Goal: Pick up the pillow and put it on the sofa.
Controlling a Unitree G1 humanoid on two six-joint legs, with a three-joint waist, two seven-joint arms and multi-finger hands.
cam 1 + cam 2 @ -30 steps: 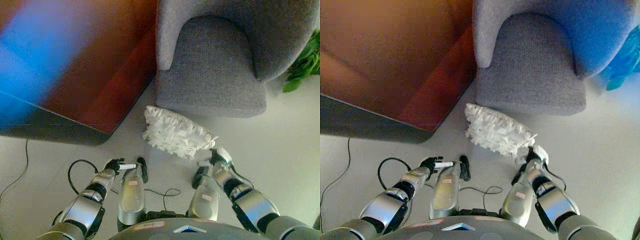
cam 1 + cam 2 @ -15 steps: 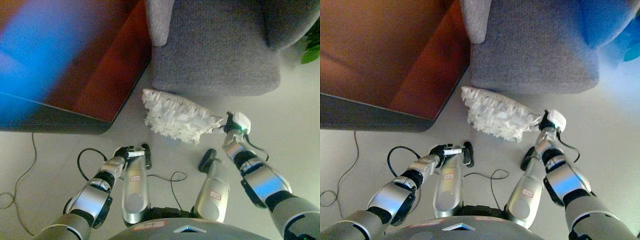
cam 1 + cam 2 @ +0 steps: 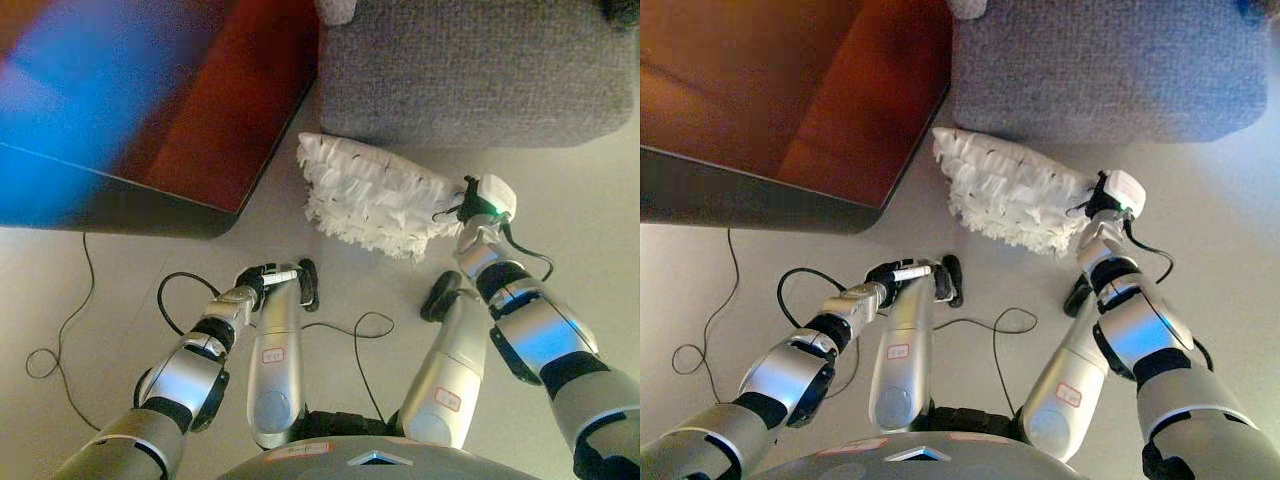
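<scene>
Reddish-brown cabinet, pale floor

The scene is evenly and softly lit; the pale floor is rendered bright, and the white pillow is slightly washed out.

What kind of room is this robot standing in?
Most likely a living room or lounge. A grey upholstered sofa stands on a pale smooth floor, a white frilly pillow lies on the floor before it, and a reddish-brown piece of furniture sits beside it.

Both head views look steeply down, sharing the pillow and sofa.
</scene>
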